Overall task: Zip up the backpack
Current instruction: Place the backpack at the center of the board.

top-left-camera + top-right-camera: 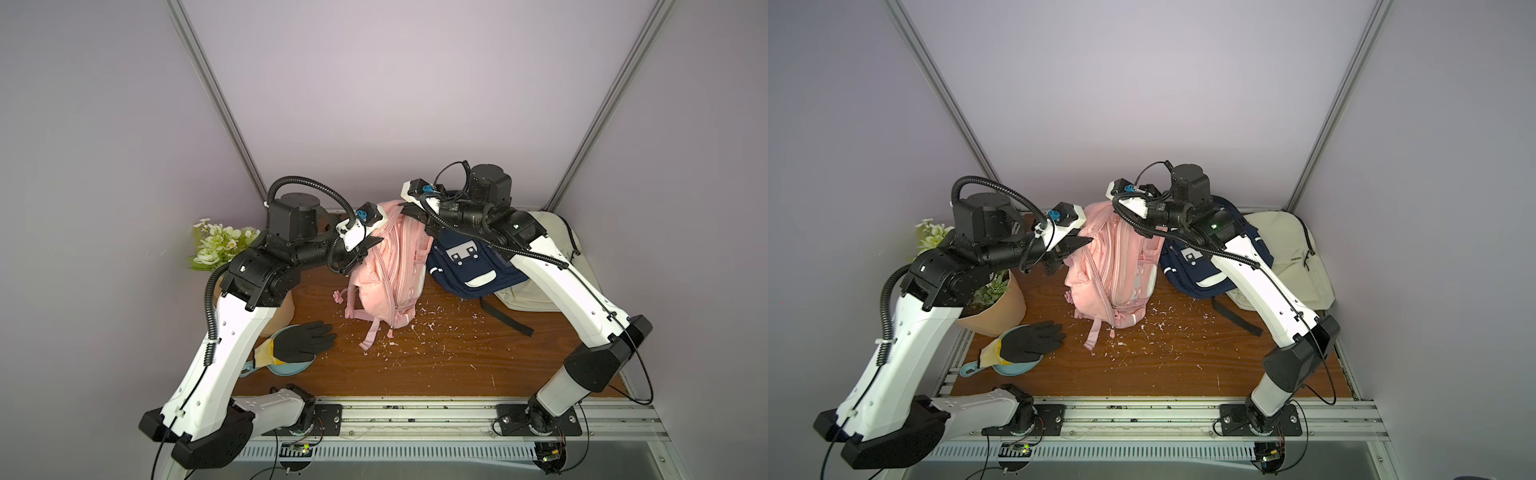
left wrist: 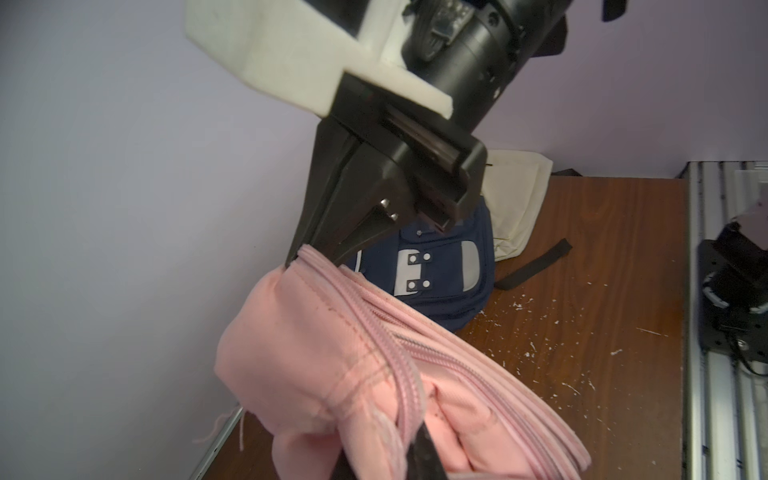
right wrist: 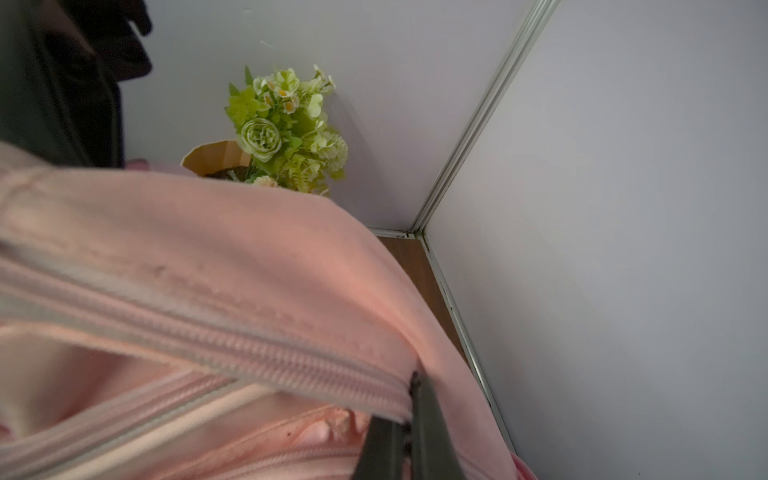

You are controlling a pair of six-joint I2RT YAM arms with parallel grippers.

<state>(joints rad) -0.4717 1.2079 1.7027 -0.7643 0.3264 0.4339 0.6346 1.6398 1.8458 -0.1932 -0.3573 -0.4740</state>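
Observation:
The pink backpack (image 1: 390, 270) (image 1: 1113, 270) stands lifted at the back middle of the wooden table in both top views. My left gripper (image 1: 365, 249) (image 2: 380, 455) is at its left side, shut on a fold of pink fabric beside a zipper track. My right gripper (image 1: 411, 212) (image 3: 409, 415) is at the bag's top, jaws pressed together at the end of the zipper (image 3: 270, 357). The left wrist view shows its fingertips (image 2: 297, 255) pinching the top zipper edge. Below that track a gap into the bag shows. No zipper pull can be made out.
A navy backpack (image 1: 465, 266) leans right of the pink one, and a cream backpack (image 1: 552, 266) lies behind it. A potted flower bunch (image 1: 220, 245) stands back left. A black glove (image 1: 303, 340) lies on a blue pan. White flecks litter the table (image 1: 436, 365).

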